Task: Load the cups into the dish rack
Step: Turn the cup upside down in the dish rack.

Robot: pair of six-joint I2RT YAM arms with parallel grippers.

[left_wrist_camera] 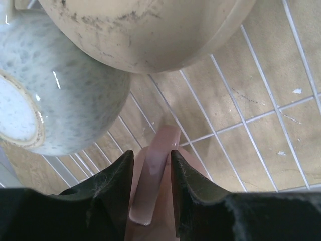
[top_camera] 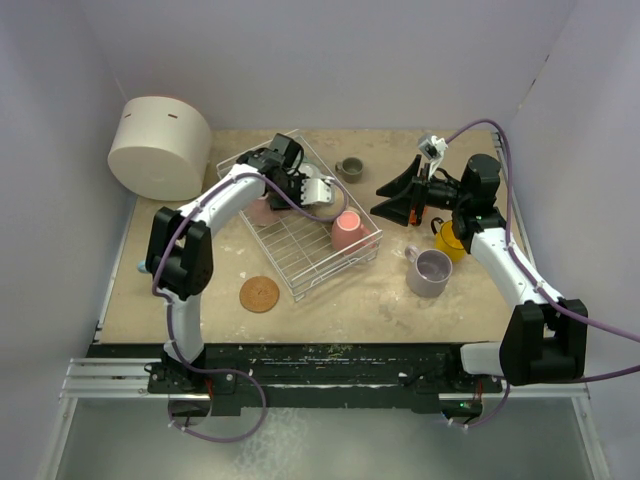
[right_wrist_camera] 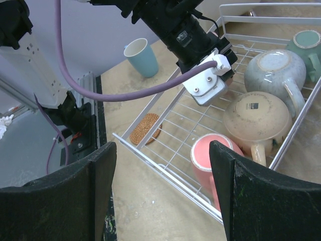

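Inside the dish rack, the left gripper has its fingers close on either side of a pink handle that runs lengthwise between them; whether they grip it cannot be told. A beige mug and a speckled mug sit base-up just beyond, with bare grid to their right; the overhead view partly shows both. The right gripper gapes empty to the right of the rack. A lilac mug stands upright on the tabletop there.
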